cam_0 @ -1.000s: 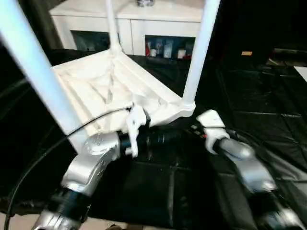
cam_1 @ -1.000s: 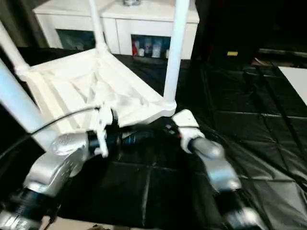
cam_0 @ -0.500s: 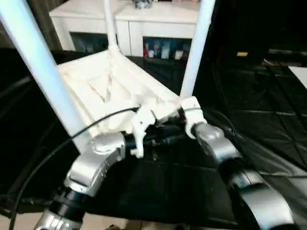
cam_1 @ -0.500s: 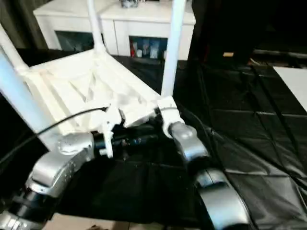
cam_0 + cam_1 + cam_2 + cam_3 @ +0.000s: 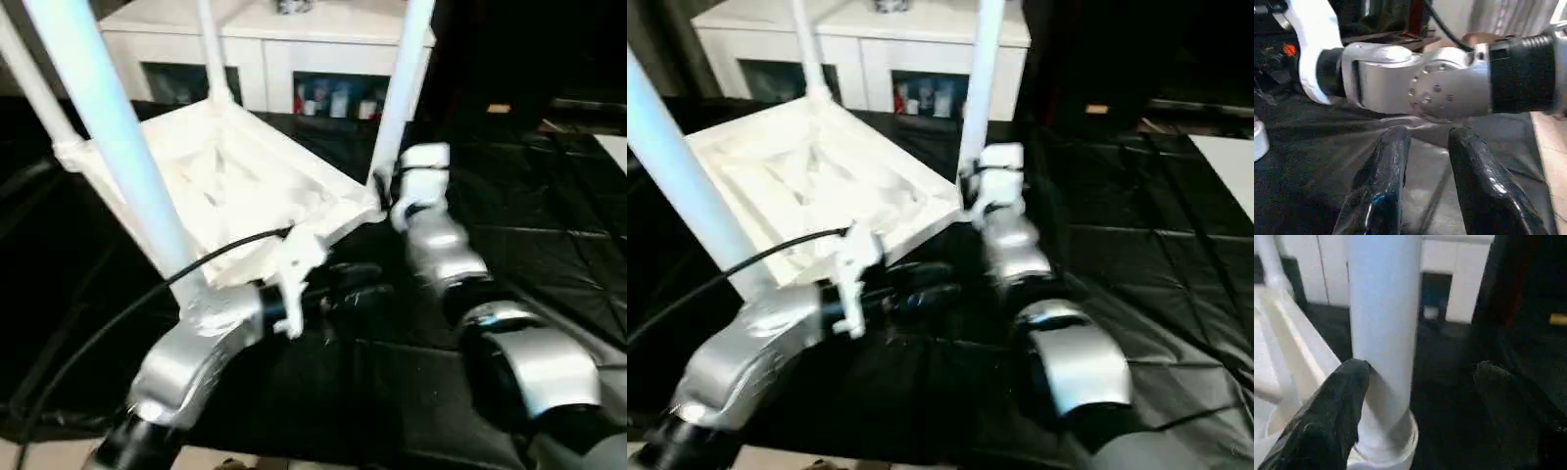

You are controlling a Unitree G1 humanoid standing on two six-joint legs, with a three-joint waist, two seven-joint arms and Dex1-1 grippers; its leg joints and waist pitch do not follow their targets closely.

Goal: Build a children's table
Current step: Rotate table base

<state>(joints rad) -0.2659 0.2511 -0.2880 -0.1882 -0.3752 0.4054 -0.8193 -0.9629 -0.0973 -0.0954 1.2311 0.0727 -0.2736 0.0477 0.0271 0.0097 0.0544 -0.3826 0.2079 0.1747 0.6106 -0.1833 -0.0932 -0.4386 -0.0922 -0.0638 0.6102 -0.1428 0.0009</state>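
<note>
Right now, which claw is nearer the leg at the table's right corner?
Right. The right claw is open around that leg near its socket; the left claw hangs in front of the tabletop, empty.

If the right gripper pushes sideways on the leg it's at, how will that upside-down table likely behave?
The children's table looks like thin, ribbed white plastic, so it is probably light and apt to slide on the glossy black sheet. The leg is long and stands upright in its corner socket, so a high push would likely lever the tabletop up or tip it. The tube looks smooth, possibly slippery.
</note>
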